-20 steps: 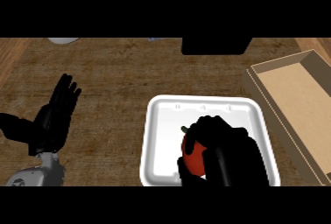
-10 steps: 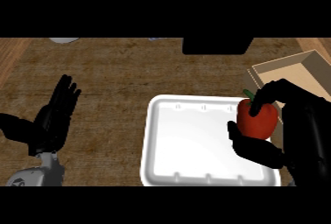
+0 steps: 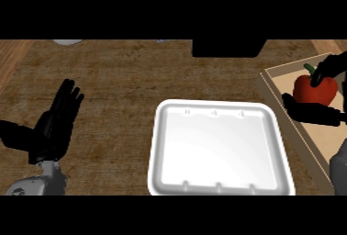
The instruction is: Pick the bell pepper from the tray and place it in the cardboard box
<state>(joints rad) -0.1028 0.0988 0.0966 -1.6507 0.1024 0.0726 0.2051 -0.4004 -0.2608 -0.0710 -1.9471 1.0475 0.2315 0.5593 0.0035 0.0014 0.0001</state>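
Head view, single entry, all positions given relative to the tray (image 3: 220, 149). Item: tray, white, rounded corners, ribbed at near and far rims, lying flat on the brown wooden counter (image 3: 136, 73); nothing lies in it. Item: cardboard box (image 3: 288, 108), open-topped, tan, set just beside the tray's right edge and running off the view's right side; its near wall stands close against the tray, which keeps the carry from one to the other short. Item: bell pepper (image 3: 315, 89), red with a green stem pointing up, beyond the tray's far right corner and over the box's open interior; whether it touches the box floor cannot be told. Item: right hand (image 3: 318, 112), black, curled round the pepper, fingers showing above it and thumb below, so the pepper is carried from the side with stem clear; judged to be positioned for lowering and release into the box, the placing not yet completed. Item: left hand (image 3: 58, 121), black, well apart from the tray on its left, fingers straight and spread, pointing up, holding nothing, resting out of the working path. Item: dark block (image 3: 229, 47) at the far edge of the counter, beyond the tray. Item: pale rounded object (image 3: 68, 41), far left, mostly cut off, not identifiable.
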